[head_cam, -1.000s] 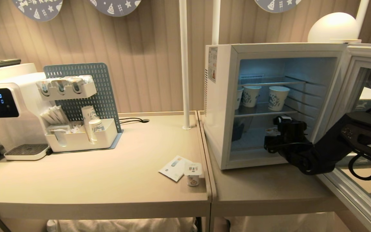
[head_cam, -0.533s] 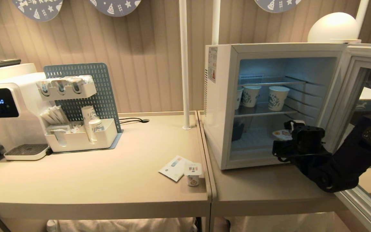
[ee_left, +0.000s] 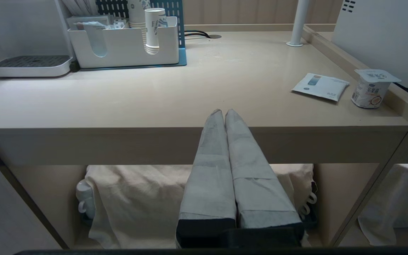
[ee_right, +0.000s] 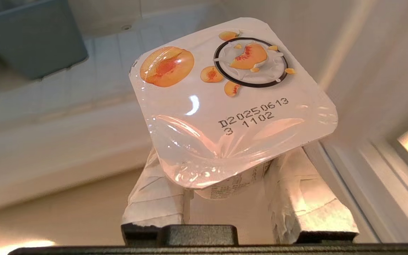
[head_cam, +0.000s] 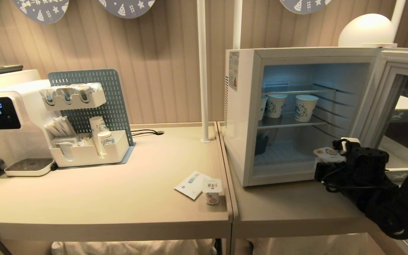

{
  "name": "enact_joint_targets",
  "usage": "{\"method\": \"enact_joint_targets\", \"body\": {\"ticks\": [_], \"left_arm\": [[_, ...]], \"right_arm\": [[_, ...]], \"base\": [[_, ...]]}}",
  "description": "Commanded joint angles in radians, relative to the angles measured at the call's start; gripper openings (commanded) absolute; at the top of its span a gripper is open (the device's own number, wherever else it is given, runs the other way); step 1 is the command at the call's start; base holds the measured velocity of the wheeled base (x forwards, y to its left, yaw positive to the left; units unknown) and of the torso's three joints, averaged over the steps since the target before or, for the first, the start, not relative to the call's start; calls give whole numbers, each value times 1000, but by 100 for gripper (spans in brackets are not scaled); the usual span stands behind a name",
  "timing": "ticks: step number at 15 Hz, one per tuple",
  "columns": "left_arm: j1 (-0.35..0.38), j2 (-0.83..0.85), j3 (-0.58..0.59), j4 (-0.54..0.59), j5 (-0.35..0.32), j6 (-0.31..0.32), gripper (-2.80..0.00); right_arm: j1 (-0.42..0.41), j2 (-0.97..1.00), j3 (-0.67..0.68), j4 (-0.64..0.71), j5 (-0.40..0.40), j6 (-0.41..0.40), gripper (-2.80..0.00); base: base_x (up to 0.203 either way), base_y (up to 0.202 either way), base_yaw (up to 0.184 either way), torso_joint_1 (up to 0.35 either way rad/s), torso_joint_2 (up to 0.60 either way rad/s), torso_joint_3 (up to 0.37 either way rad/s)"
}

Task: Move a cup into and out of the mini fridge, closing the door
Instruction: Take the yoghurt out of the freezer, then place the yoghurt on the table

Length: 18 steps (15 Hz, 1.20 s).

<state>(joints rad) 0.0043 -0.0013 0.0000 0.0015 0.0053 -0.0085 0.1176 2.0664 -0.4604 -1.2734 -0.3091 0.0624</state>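
**Mia:** Looking inside the boxy white mini fridge (head_cam: 241, 117), I see white paper cups with blue pictures (head_cam: 306, 107) standing on the wire shelf in the middle. A dark blue-grey tub (head_cam: 261, 144) sits low down at the back of the bottom part.

**Ben:** What about the white plastic organiser tray with the blue peg board behind it (head_cam: 90, 152)?

**Mia:** It holds a stack of tall paper cups (head_cam: 97, 136) and some little packets. Its top rack holds small pods lying in a row.

**Ben:** Where is the cup for the job?

**Mia:** The small white yoghurt cup with a shiny foil lid (ee_right: 225, 102) is at the fridge's open front, down low on the right side. The lid shows orange peach pictures, a black ring and a printed date code. The foil is crinkled at the near edge.

**Ben:** Who has it?

**Mia:** The black right gripper (ee_right: 230, 198) is squeezing it, one padded finger on each side of the cup.

**Ben:** And the fridge's white door with the clear glass window (head_cam: 400, 106)?

**Mia:** It is swung wide open to the right.

**Ben:** The left gripper (ee_left: 224, 112)?

**Mia:** It is parked low in front of the beige table (head_cam: 126, 198), with its fingers pressed together. A second yoghurt cup (head_cam: 212, 191) stands near the table's right edge, just beside a flat white packet (head_cam: 191, 184).
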Motion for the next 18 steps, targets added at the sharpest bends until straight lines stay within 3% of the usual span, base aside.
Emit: {"method": "enact_joint_targets", "body": {"ticks": [1, 9, 12, 15, 18], "left_arm": [[0, 1, 2, 0, 1, -1, -280], [0, 1, 2, 0, 1, -1, -280], [0, 1, 2, 0, 1, -1, -280], [0, 1, 2, 0, 1, -1, -280], [0, 1, 2, 0, 1, 1, -280]], "right_arm": [[7, -65, 95, -49, -2, 0, -280], [39, -272, 449, -234, -4, 27, -280], [75, -399, 461, -181, -35, 41, -280], [232, -483, 462, -78, -36, 62, -280], [337, -540, 462, -8, -159, 106, -280]], "base": [[0, 0, 0, 0, 0, 0], [0, 0, 0, 0, 0, 0], [0, 0, 0, 0, 0, 0], [0, 0, 0, 0, 0, 0], [0, 0, 0, 0, 0, 0]]}}
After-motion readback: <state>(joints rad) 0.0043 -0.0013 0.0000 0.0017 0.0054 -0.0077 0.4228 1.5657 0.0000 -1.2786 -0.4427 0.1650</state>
